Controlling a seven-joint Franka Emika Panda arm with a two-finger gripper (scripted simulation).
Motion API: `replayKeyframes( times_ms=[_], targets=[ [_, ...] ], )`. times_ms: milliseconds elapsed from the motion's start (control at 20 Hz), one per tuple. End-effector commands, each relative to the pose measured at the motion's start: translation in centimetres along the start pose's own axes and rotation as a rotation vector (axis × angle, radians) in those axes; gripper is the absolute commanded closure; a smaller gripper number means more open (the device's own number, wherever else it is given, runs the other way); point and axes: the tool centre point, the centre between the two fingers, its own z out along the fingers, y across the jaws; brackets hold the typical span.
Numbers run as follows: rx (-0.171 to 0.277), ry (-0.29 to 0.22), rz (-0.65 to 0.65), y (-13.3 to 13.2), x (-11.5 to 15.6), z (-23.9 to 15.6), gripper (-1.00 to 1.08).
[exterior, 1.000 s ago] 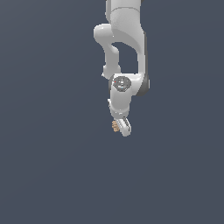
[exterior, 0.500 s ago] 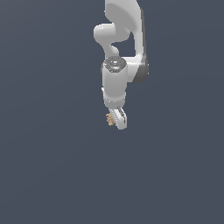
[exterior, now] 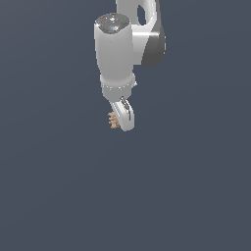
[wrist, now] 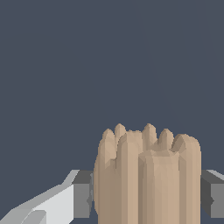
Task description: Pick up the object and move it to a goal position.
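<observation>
Fingers (wrist: 83,194) come first in your wrist view: their grey pads press against both flanks of the tan ridged block (wrist: 148,175), so you can take them as closed on it, with no gap showing on either side. The block fills the space between the pads, its bumpy, fluted end pointing away from the camera, and beyond it you see only flat dark grey with nothing else to steer around. No counter edge or goal marker shows in either view, so you cannot tell where the goal lies from these pictures. In the exterior view the gripper (exterior: 121,117) hangs below the white Panda arm (exterior: 117,49), and the block (exterior: 113,119) peeks out as a small tan nub on the exterior view's left of the white fingers. Judging by this, the pick is done and you are in the carry step, with the block held clear of any surface. Your next move calls for a smooth transit toward the goal with the grip kept firm; the ridged sides give the pads uneven contact, so a sharp wrist turn could let the piece twist or slip.
</observation>
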Motion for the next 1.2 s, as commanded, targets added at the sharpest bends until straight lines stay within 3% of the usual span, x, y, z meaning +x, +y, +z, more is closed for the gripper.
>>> replayKeyframes(
  times_ms=[0, 550, 1150],
  targets=[
    [-0.001, 0.000, 0.000, 0.0, 0.9, -2.6, 1.08],
    [-0.001, 0.000, -0.002, -0.3, 3.5, -9.9, 1.08],
    [-0.001, -0.001, -0.003, -0.5, 3.9, -11.1, 1.08]
  ],
)
